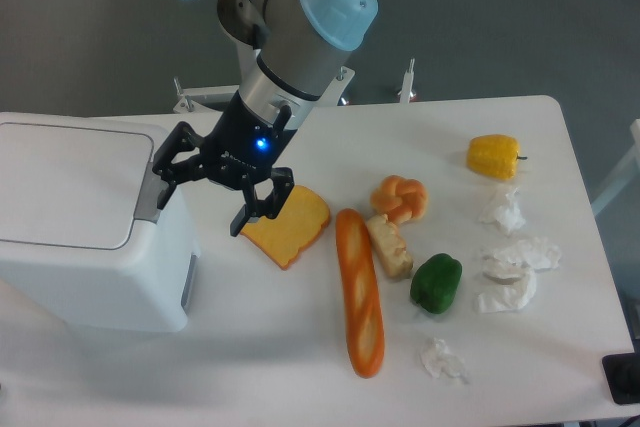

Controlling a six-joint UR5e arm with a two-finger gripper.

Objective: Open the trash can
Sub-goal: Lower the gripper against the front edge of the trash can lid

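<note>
The trash can (85,232) is a big white boxy bin at the left of the table, its flat lid down. A grey push tab (150,193) sits on the lid's right edge. My gripper (203,205) hangs open just right of the bin, nothing between its fingers. One black fingertip (165,189) is right at the grey tab; I cannot tell whether it touches. The other fingertip (244,224) is over the table beside a toast slice.
Right of the gripper lie a toast slice (290,224), a baguette (359,290), a knotted bun (399,196), a bread chunk (390,245), a green pepper (436,282) and a yellow pepper (493,155). Crumpled white paper (514,272) is scattered along the right side.
</note>
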